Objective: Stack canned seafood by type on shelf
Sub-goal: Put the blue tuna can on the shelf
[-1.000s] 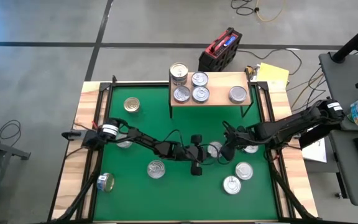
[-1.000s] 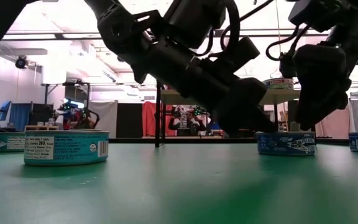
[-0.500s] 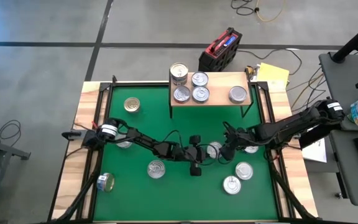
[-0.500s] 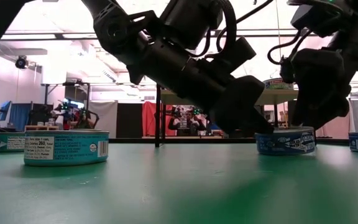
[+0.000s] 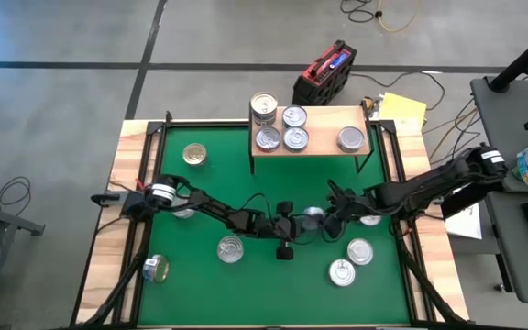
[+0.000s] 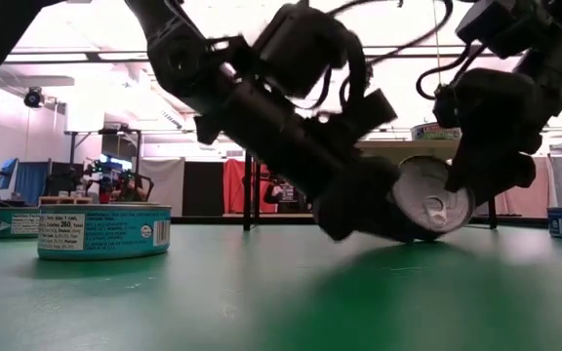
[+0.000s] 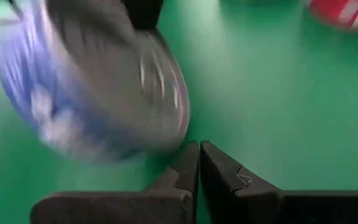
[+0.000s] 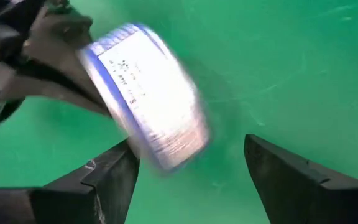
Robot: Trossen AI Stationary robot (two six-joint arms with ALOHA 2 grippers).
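Near the middle of the bench [image 5: 125, 197], on its green mat [image 5: 246, 293]: one blue-labelled seafood tin [image 5: 312, 215] tipped up on its rim, silver pull-tab lid [image 6: 435, 207] facing the low camera, leaning rather than flat. Wedged between the two arms. On one side, the left gripper [image 5: 291, 225], fingers pressed together with no gap, tips down at the mat just beside the tin's lower edge [image 7: 98, 87]; seen as a closed pair from the left wrist [image 7: 199, 146]. On the other side, the right gripper [image 5: 330, 218], fingers spread wide, straddling the tilted tin [image 8: 148, 93] without clamping it, the tin closer to one finger [image 8: 114, 168] than the other; hard to tell whether touching. At the bench's far edge, the shelf [image 5: 324, 115], carrying a two-high stack [image 5: 263, 106] at its left end, three single tins [image 5: 294, 116] [image 5: 268, 138] [image 5: 295, 138] clustered just beside it, and one more [image 5: 351, 139] near its right end. Loose on the mat: a gold-topped tin [image 5: 193, 154] toward the far left corner, a silver one [image 5: 230, 248] near the middle left, one lying on its side [image 5: 155, 268] by the near left corner, two [image 5: 359, 251] [image 5: 341, 272] toward the near right, and two partly hidden under the arms [image 5: 182, 212] [image 5: 370, 217].
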